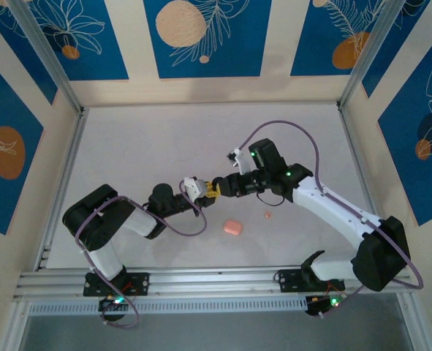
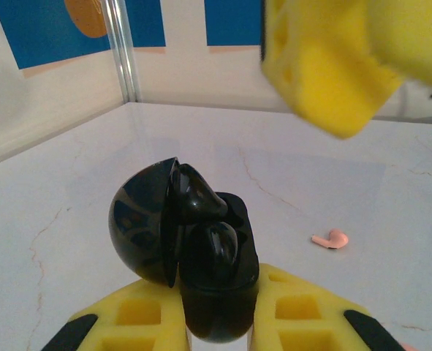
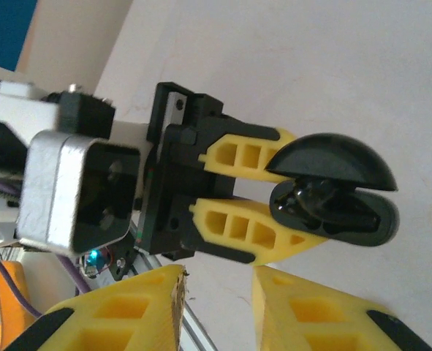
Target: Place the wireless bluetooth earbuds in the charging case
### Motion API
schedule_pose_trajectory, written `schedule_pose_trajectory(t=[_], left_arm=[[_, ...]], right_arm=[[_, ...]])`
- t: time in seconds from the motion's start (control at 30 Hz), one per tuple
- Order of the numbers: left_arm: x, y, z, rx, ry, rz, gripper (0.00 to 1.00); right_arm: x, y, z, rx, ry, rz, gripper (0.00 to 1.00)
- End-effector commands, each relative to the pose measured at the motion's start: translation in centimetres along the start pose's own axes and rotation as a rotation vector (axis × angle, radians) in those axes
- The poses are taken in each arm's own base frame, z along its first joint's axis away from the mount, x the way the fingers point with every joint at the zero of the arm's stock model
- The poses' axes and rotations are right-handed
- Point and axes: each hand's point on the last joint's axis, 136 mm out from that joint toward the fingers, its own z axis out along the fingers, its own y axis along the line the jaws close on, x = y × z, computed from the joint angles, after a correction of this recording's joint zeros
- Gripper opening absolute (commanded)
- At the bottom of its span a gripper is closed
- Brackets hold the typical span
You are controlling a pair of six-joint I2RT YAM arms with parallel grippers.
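While the left tool clamps the case | left wrist: earbud inside

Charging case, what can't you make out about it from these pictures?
Left wrist view: the charging case is seen from one side, so its back is hidden.
Same view: the earbuds are glossy black against black; whether they sit fully in is unclear.
Right wrist view: the lid hides most of the inside.
Top view: the case is too small to read.

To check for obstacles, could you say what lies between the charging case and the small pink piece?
Nothing: bare table separates the charging case from the pink piece, per the left wrist view.
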Motion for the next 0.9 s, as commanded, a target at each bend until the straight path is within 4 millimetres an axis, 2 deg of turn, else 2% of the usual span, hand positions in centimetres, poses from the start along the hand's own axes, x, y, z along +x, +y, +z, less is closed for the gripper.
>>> schedule_pose_trajectory(t=[0.0, 0.17, 0.57, 0.87], left_arm=[[-0.9, -0.9, -0.1, 0.031, -0.036, 0.032, 0.18], [-1.0, -0.9, -0.1, 0.03, -0.038, 0.033, 0.18], [-0.8, -0.9, -0.3, 0.029, -0.023, 0.038, 0.18], [-0.8, -1.0, -0.4, 0.028, -0.024, 0.039, 0.18]], right_arm=[[-0.3, -0.1, 0.4, 0.029, 0.029, 0.049, 0.31], [-0.9, -0.7, 1.3, 0.06, 0.033, 0.067, 0.32], [-2.0, -1.4, 1.5, 0.112, 0.0, 0.06, 0.37], [-1.6, -1.8, 2.5, 0.119, 0.038, 0.069, 0.36]])
